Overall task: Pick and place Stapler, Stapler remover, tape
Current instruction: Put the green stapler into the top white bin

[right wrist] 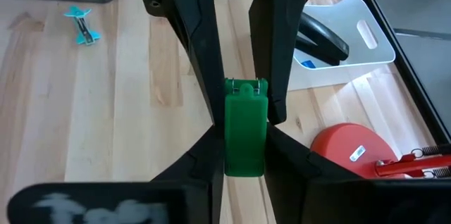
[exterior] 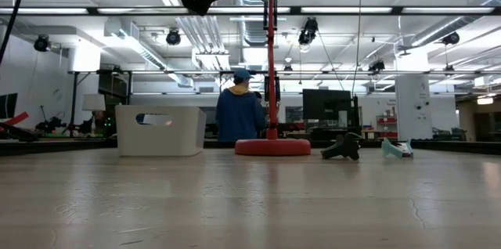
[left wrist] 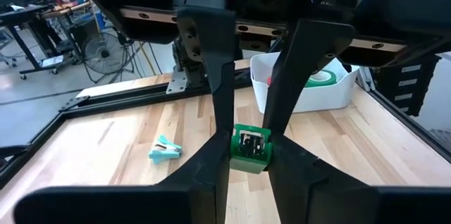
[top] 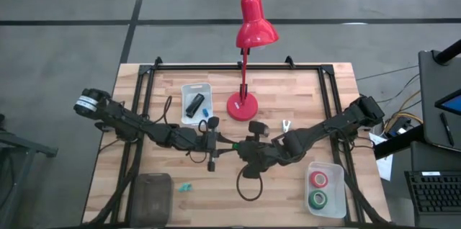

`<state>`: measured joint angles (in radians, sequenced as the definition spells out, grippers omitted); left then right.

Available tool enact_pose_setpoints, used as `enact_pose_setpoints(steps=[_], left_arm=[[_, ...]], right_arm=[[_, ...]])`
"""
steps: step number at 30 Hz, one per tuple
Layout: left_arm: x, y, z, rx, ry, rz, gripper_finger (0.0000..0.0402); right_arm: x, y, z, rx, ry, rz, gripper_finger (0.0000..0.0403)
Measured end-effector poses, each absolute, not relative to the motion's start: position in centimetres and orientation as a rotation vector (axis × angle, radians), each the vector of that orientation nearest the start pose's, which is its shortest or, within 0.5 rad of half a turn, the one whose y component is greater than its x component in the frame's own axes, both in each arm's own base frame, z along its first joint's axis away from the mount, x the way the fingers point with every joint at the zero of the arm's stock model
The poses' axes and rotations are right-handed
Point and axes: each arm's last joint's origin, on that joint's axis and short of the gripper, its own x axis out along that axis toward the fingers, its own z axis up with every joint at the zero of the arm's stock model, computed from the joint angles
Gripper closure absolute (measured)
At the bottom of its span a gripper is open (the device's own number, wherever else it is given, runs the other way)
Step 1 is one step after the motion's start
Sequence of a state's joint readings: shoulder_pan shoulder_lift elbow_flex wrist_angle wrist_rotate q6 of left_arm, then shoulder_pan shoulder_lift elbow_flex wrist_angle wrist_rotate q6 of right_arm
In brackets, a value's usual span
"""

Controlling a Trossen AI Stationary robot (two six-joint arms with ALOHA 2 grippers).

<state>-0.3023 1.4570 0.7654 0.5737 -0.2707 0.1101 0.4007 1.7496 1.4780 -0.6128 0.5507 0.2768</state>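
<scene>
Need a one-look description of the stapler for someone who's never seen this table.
Find the red lamp standing mid-table toward the far edge. Beside its round base, on the left arm's side, sits a small white tray. The stapler is the black oblong bar lying in it, unlike the small blue piece next to it.

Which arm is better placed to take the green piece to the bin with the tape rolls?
Right, probably. The bin with the tape rolls sits on the right arm's side, and the right claw grips the green piece. The left claw would have to reach across.
</scene>
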Motion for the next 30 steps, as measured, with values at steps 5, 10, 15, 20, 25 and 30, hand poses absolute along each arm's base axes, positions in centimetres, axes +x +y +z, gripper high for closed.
enact_pose_setpoints(steps=[5,10,15,20,25,30], left_arm=[[30.0,-8.5,24.5,0.142,0.112,-0.028,0.0316],[30.0,-8.5,24.4,0.145,0.123,-0.023,0.0318],[30.0,-8.4,24.2,0.153,0.142,-0.002,0.0317],[29.8,-8.0,23.6,0.185,0.208,0.113,0.0317],[29.7,-7.5,23.5,0.208,0.228,0.287,0.0314],[29.2,-6.7,23.1,0.223,0.276,0.531,0.0314]], right_arm=[[35.4,13.3,28.4,-0.144,0.755,-0.247,0.0309],[35.4,13.3,28.4,-0.131,0.754,-0.255,0.0287],[35.3,13.3,28.3,-0.124,0.764,-0.261,0.0248],[34.8,13.1,27.9,-0.12,0.814,-0.284,0.02],[34.2,12.9,27.4,-0.097,0.871,-0.321,0.017],[33.9,12.8,26.7,-0.073,0.899,-0.347,0.0157]])
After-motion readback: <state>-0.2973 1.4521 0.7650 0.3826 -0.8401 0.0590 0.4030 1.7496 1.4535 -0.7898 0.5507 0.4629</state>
